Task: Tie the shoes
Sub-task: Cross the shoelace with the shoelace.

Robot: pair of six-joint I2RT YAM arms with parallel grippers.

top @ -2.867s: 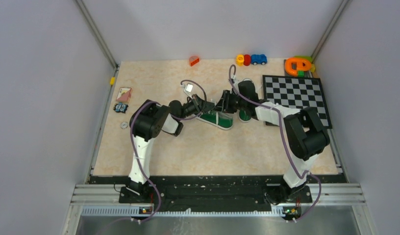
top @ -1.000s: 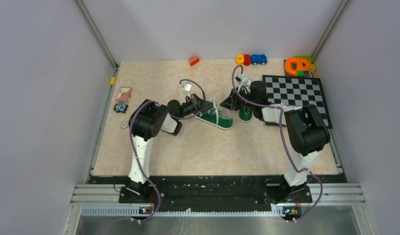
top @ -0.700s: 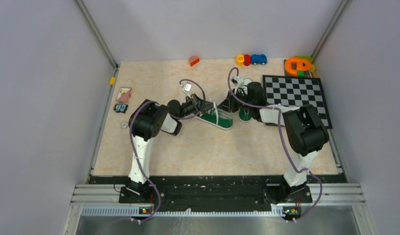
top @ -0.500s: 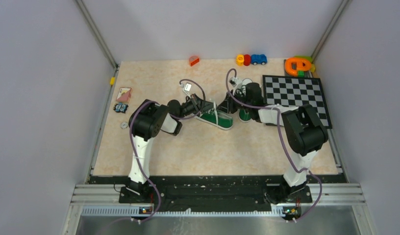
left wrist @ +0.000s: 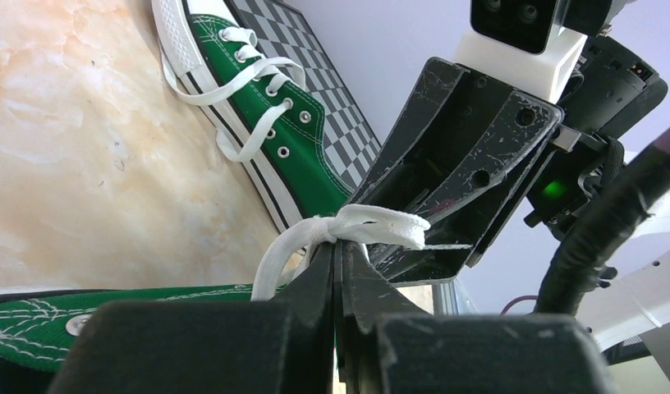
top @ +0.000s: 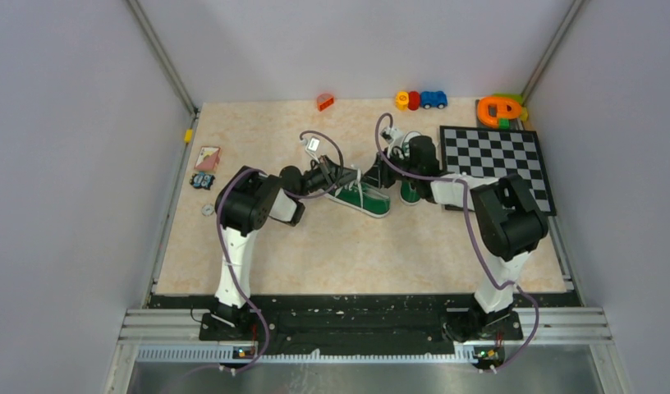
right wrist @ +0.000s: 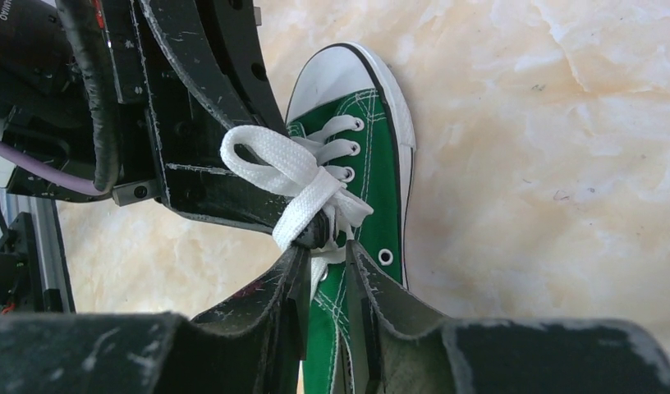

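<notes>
The left gripper (left wrist: 338,246) is clamped tight on the white lace (left wrist: 373,223), which is wrapped around its tips, with the right gripper (right wrist: 323,245) facing it. The right jaws stand narrowly apart with 1 strand in the gap; whether they pinch it I cannot tell. Directly beneath both sets of tips lies the shoe being tied (right wrist: 366,185), its long axis running ahead of the right jaws, toe farthest. The 2nd shoe (left wrist: 286,135) sits beyond the left jaws (laces loose). Tightening likely means drawing the 2 grippers apart, and the left one is nearer the knot.
</notes>
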